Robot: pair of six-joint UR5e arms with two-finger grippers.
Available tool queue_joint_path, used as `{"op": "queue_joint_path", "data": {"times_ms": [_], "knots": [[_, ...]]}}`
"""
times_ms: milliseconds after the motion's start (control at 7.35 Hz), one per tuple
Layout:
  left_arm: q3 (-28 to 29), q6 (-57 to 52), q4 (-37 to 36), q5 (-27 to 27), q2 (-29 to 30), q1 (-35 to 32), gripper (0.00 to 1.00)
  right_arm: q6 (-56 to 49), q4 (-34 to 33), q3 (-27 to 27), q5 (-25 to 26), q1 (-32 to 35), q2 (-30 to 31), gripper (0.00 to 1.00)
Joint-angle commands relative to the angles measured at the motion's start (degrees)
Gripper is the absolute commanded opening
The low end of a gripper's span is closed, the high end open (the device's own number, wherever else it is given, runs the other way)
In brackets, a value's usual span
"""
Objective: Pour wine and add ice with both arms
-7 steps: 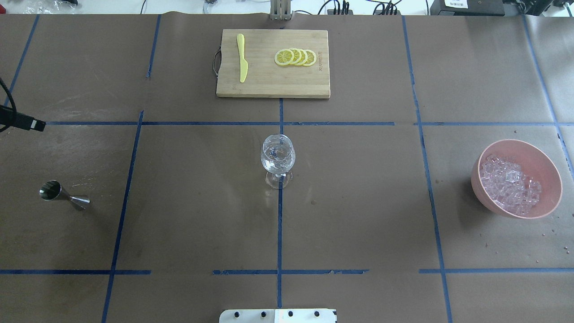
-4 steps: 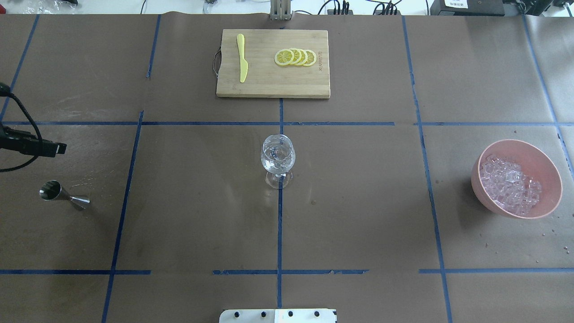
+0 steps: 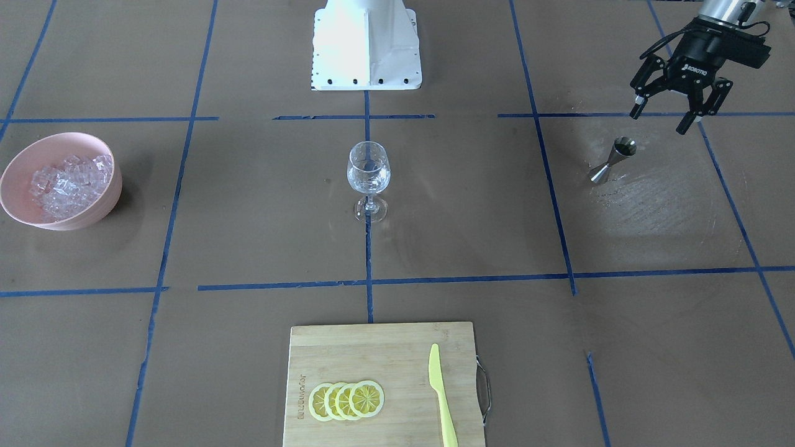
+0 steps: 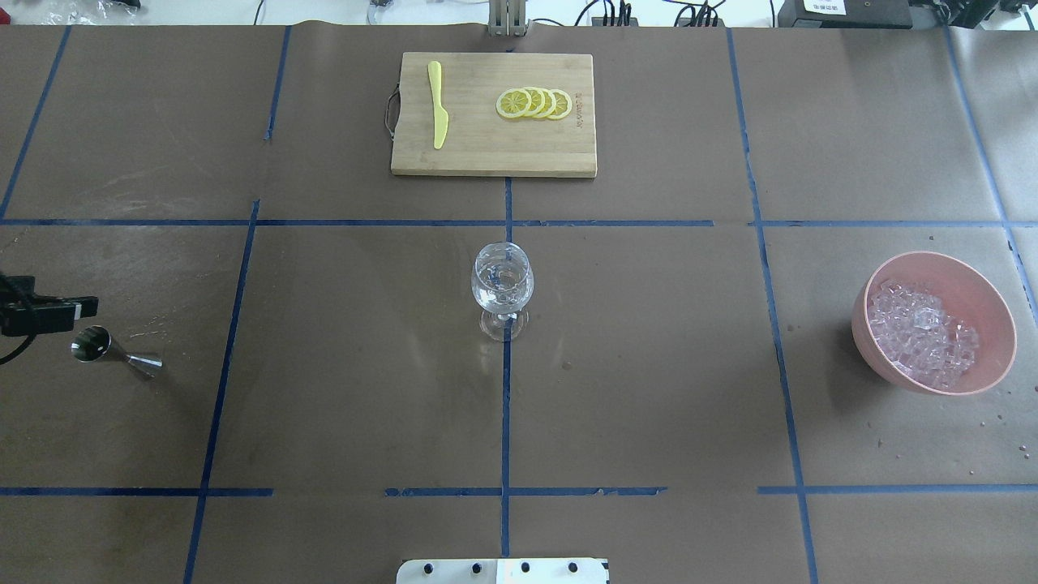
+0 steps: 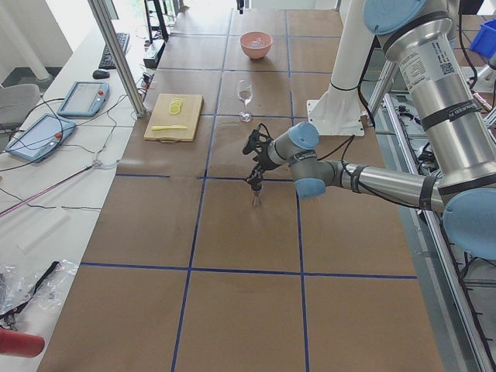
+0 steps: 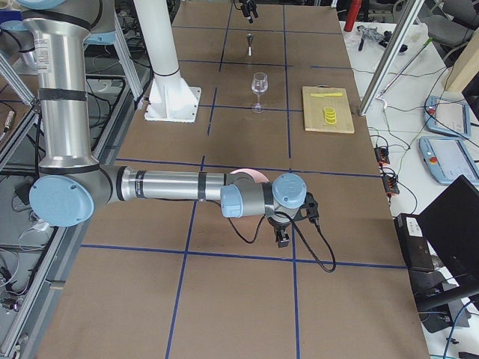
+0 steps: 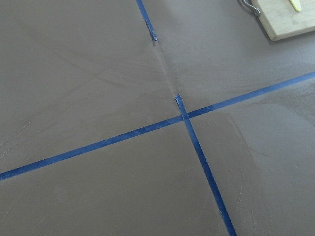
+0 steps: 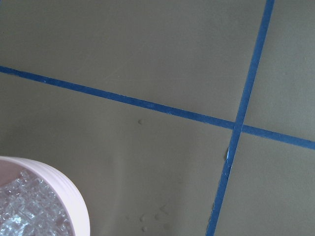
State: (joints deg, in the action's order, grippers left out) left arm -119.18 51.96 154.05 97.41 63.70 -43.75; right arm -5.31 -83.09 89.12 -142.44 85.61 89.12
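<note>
A steel jigger [image 3: 612,160] stands on the table on the robot's left side; it also shows in the overhead view [image 4: 113,350]. My left gripper [image 3: 658,122] is open and empty and hangs just above and beside the jigger, apart from it. A clear stemmed glass [image 4: 503,284] stands at the table's middle; I cannot make out the wine in it. A pink bowl [image 4: 993,324] on the right holds a heap of ice [image 4: 920,332]. My right gripper [image 6: 283,235] hangs by the bowl and shows in the exterior right view; I cannot tell whether it is open.
A wooden cutting board [image 4: 486,154] lies at the far middle with a yellow knife [image 4: 438,105] and several lemon slices [image 4: 535,103]. The white robot base [image 3: 366,43] stands at the near edge. Blue tape lines cross the brown table.
My left gripper has moved towards the robot's side of the table, to above and beside the jigger. The glass, the bowl and the jigger have not moved.
</note>
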Motion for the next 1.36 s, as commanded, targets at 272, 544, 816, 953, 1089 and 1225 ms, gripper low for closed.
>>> {"op": "queue_joint_path", "data": {"times_ms": [272,544,816,953,1089,1225], "knots": [[0.8,8.7,5.7,-20.5,-1.6,11.8,0.96,0.0,0.0,0.4,0.0,-0.1,0.0,1.0],[3.2,12.3,6.8,-36.0,-3.0,22.5,0.96,-0.1,0.1,0.4,-0.1,-0.1,0.0,1.0],[5.6,14.8,6.8,-48.6,-3.1,30.7,0.98,-0.1,0.1,0.5,-0.1,-0.1,0.0,1.0],[6.2,14.8,6.7,-51.6,-3.1,32.9,0.98,-0.1,0.1,0.5,-0.1,-0.1,0.2,1.0],[7.5,14.9,6.7,-54.1,-3.1,34.7,0.98,-0.1,0.1,0.6,-0.1,-0.1,0.4,1.0],[7.6,15.4,6.7,-54.6,-3.1,35.8,0.99,-0.1,0.1,0.7,-0.1,-0.1,0.4,1.0]]}}
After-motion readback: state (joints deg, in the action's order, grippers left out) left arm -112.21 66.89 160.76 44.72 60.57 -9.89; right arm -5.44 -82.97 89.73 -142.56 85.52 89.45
